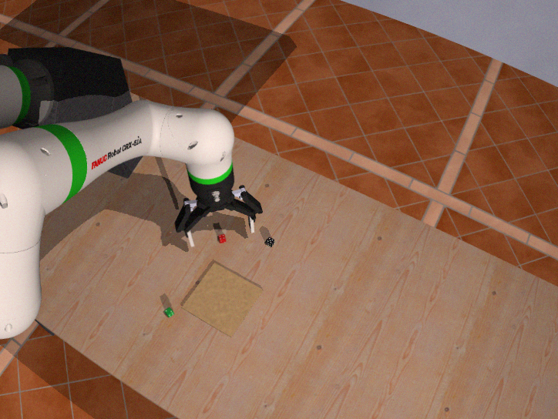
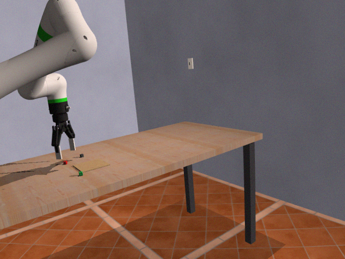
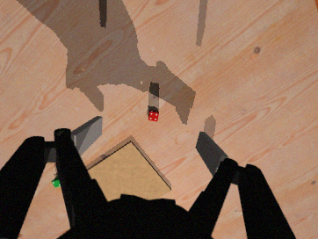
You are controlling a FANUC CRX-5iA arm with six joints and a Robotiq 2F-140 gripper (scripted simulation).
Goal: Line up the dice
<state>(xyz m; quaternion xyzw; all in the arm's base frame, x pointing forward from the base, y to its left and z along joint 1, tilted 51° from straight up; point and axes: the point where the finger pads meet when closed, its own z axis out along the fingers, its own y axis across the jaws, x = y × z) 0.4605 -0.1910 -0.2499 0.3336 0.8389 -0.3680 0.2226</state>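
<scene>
A red die (image 1: 221, 239) lies on the wooden table beyond the mat; it also shows in the wrist view (image 3: 153, 116) and in the exterior view (image 2: 65, 162). A black die (image 1: 269, 242) (image 2: 81, 155) lies to its right, off the mat. A green die (image 1: 168, 312) (image 2: 80, 174) (image 3: 56, 182) lies left of the mat. The tan square mat (image 1: 223, 298) (image 2: 92, 165) (image 3: 127, 172) lies flat on the table. My gripper (image 1: 220, 232) (image 2: 65, 150) (image 3: 151, 133) is open and empty, hovering above the table over the red die.
The arm and its shadow cover the table's left part. The table's far edge runs behind the dice. A brown tiled floor surrounds the table.
</scene>
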